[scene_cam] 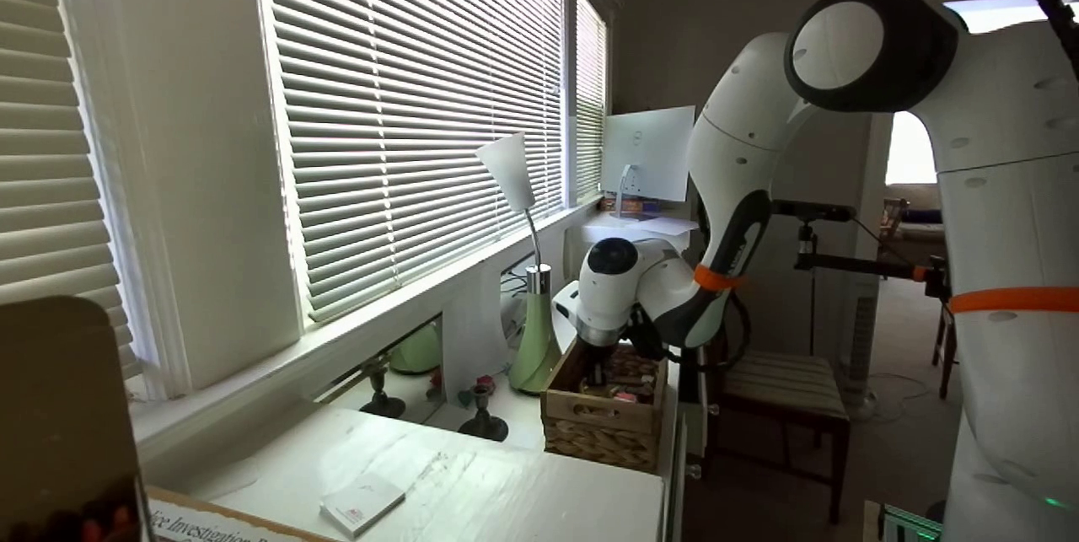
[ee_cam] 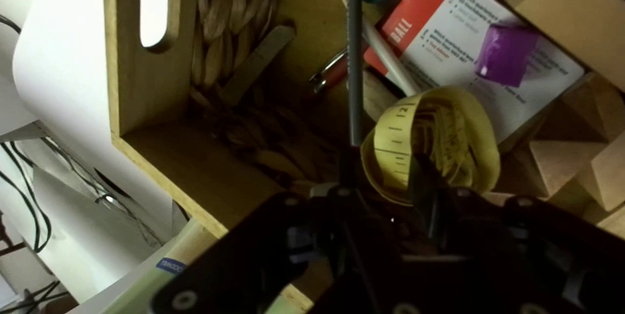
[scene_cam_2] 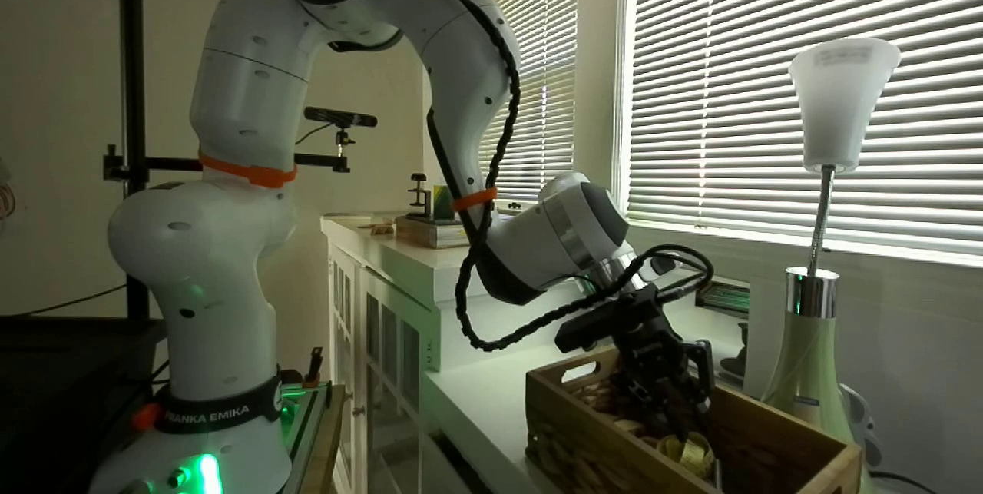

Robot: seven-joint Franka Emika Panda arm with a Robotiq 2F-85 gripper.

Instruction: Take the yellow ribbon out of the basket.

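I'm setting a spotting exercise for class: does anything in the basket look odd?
Oddly, the yellow ribbon, loosely coiled in the basket, bears printed numbers, so it looks like a measuring tape; nothing appears clearly damaged.

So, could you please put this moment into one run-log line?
gripper: open, partly in basket | tape: coiled, in basket, part seen between jaws | contact: unclear | removal: not done

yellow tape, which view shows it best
The wrist view: the tape is largest there, its printed marks visible. In an exterior view its coil shows small; in an exterior view of the basket I cannot make it out.
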